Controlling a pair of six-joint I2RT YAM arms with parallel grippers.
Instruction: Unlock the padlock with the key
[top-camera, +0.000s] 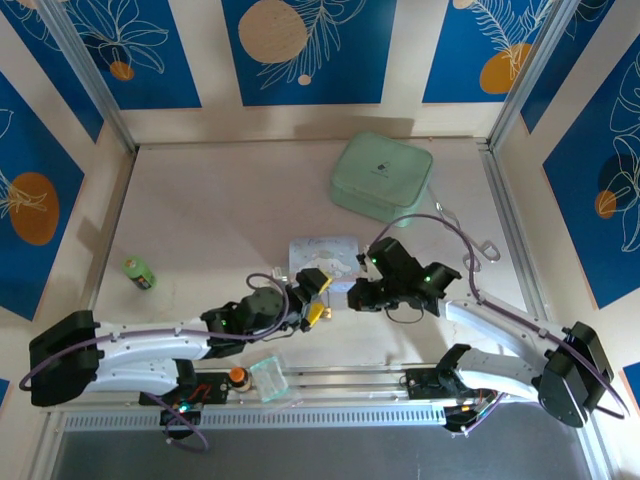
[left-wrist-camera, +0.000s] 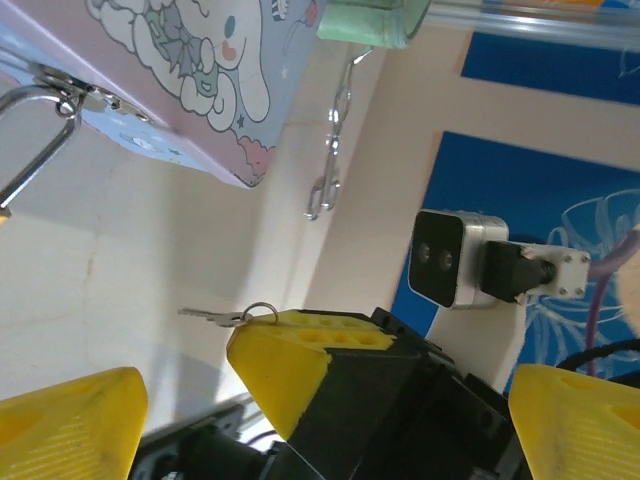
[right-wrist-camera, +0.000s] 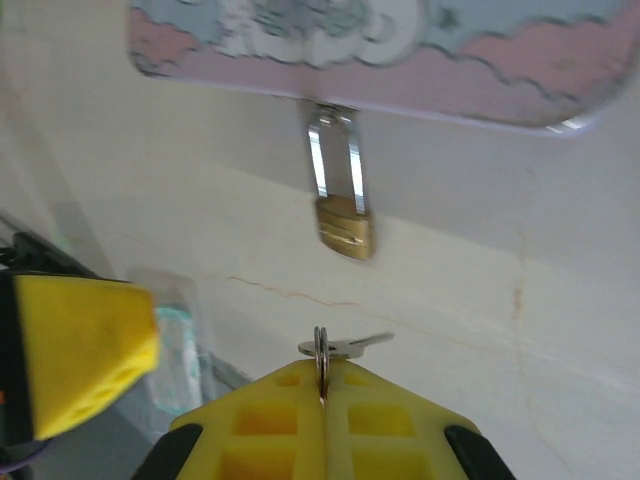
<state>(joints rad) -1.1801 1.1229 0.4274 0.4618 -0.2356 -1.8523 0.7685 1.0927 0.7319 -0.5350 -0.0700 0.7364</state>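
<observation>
Fingers of the right gripper (right-wrist-camera: 322, 392) are pressed together on the key (right-wrist-camera: 345, 346), its ring pinched at the tips and the blade sticking out sideways. The padlock (right-wrist-camera: 345, 226) is just ahead of those tips, not touching the key, hanging by its shackle from the clasp of the cartoon tin (right-wrist-camera: 380, 60). The left gripper (top-camera: 317, 297) has fingers spread wide and holds nothing, with the right gripper's tips close in front of it.

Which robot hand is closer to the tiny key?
Right. The right gripper is shut on the key, pinching its ring. The left gripper is open, close beside it, not touching.
</observation>
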